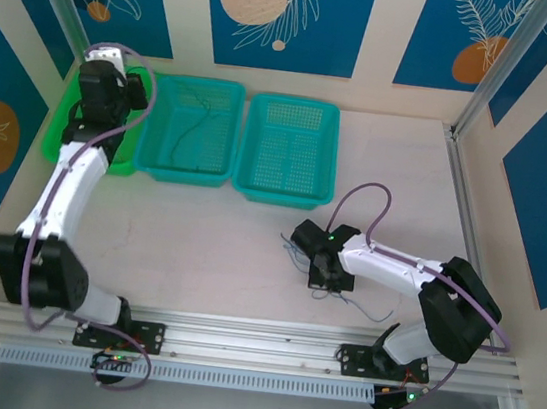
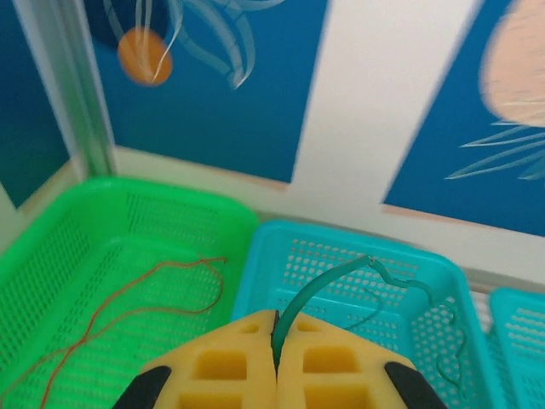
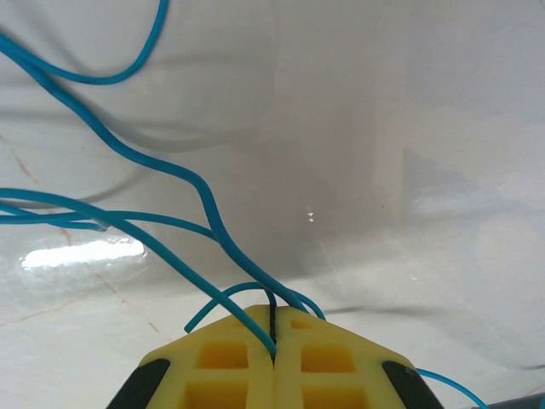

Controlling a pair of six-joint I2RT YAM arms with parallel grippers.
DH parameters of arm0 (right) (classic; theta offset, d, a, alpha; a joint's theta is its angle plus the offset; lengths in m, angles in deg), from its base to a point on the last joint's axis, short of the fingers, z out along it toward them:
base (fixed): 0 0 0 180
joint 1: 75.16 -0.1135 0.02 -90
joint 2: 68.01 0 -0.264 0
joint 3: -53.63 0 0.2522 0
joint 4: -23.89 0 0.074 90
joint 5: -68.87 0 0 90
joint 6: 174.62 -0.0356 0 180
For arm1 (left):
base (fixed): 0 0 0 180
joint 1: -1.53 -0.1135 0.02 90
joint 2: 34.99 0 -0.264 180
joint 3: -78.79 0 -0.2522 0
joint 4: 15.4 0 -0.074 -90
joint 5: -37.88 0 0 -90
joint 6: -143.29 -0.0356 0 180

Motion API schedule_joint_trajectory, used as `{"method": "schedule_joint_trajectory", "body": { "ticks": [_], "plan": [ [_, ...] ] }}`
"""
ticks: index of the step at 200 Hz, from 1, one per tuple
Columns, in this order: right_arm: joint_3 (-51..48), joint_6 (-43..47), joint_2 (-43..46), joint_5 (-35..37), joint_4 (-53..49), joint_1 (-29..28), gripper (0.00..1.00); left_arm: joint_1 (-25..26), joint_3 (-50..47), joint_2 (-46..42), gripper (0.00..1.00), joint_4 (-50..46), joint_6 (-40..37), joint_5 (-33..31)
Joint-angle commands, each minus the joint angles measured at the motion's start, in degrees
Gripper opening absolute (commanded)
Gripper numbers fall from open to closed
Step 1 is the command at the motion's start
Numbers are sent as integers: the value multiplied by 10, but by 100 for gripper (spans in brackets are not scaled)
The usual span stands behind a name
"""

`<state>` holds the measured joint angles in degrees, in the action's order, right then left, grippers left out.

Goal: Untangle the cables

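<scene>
Here, the left tool [image 2: 275,336] is closed tight on a green wire [image 2: 324,285]. The wire arches from the pinch toward the upper right of the left wrist view and trails down into the teal basket [image 2: 341,234]. A red wire [image 2: 145,277] lies loose in the green basket [image 2: 102,192] at the left of that view.

The right tool [image 3: 272,328] is clamped on blue wires [image 3: 128,151] low over the surface [image 3: 409,170], at the lower centre of the right wrist view. More than one strand seems to be caught in the pinch, though the count cannot be made out.

Two risks are judged likely. If several blue strands are gripped together, any pull would tighten their crossings rather than free them, and the loops spread to the left could be dragged along. The green wire is held close to the wall shared by the two baskets, so a release there could drop part of it beside the red wire. A snag in the mesh could also shift the teal basket.
</scene>
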<state>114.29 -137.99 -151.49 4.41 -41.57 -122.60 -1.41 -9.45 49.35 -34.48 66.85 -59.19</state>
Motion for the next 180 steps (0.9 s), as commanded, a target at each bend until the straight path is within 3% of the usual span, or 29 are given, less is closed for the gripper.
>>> {"method": "schedule_joint_trajectory", "body": {
  "ticks": [1,54,80,141,167,180],
  "plan": [
    [10,-13,10,16,-29,-10,0,-23,46,61,0,54,101,18],
    [13,-28,15,20,-36,-20,0,-27,93,182,0,32,159,106],
    [21,-25,4,21,-35,-21,0,-10,76,203,0,16,147,134],
    [41,-9,-16,26,-36,-25,0,46,57,231,31,-83,43,68],
    [42,-7,-20,27,-35,-26,0,50,35,198,58,-74,22,24],
    [44,-8,-20,26,-35,-26,0,50,31,178,77,-78,1,0]
  ]
}}
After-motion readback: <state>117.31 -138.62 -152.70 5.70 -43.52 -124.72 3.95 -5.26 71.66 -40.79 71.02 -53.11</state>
